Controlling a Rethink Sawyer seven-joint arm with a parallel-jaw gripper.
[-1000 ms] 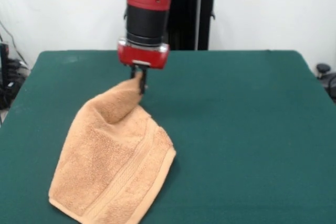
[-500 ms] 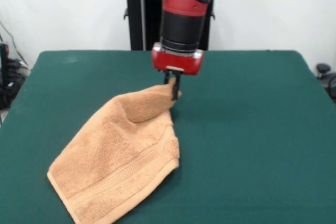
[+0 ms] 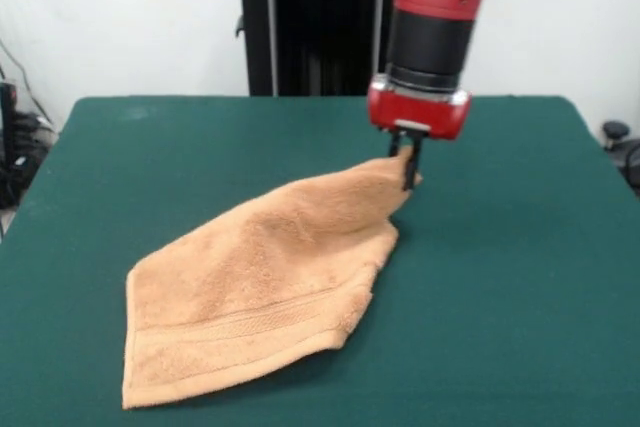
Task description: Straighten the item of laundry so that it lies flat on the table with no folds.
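1. The green table (image 3: 520, 277) fills most of the view; a white wall is behind it; a black stand (image 3: 310, 32) rises behind the table's far edge; some dark things sit off the table at the left edge (image 3: 15, 147) and the right edge (image 3: 620, 147), too small to make out.
2. The tan towel (image 3: 260, 287) lies on the table, left of the middle and toward the near side; one corner is pulled up and away to the right; the rest spreads out low on the green top; a woven stripe (image 3: 240, 325) runs near its near hem.
3. The gripper (image 3: 407, 165) hangs from the red and black arm (image 3: 430, 37); it is clenched on the raised corner of the towel; the cloth is pinched between the thin black fingers (image 3: 409, 172), which show plainly against the green.
4. Nothing stands between the towel and the bare green to its right.
5. The top of the arm is cut off by the picture's upper edge; the towel's near left corner comes close to the bottom edge; the part of the towel under the raised fold is hidden.
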